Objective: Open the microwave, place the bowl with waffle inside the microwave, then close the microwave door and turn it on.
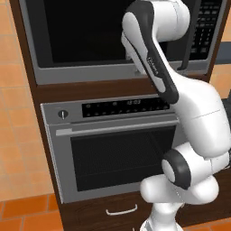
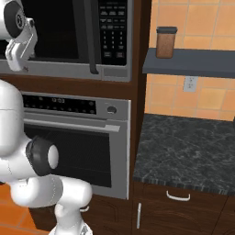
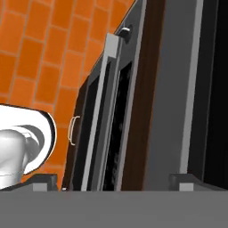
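The pincer (image 3: 113, 181) stood released, its two dark fingertips (image 3: 43, 180) set wide apart at the bottom of the hand view with nothing between them. In the left base view the arm's own elbow and forearm covered it, so its tips could not be made out there; in the right base view only the white wrist block showed at the upper left, hanging before the microwave (image 2: 69, 69). The microwave door (image 1: 85, 31) was shut, its dark glass just behind the hand; what lay inside could not be seen through it. The slim black handle (image 2: 92, 41) ran vertically to the right of the hand, its upper end cut off by the frame, and in the left base view most of it was in plain sight just right of the arm. Beyond the handle lay the keypad (image 2: 113, 32), its button markings too small to read. Below the pincer sat the oven (image 1: 113, 149) with its bar handle (image 1: 122, 128); the hand view showed this oven rolled on its side and sharply foreshortened, the bar (image 3: 100, 120) running up the picture, with orange floor tiles (image 3: 40, 58) beyond. Well off to the right of the pincer a dark stone surface (image 2: 183, 156) lay under a shelf (image 2: 188, 62) that carried a brown jar (image 2: 166, 42).
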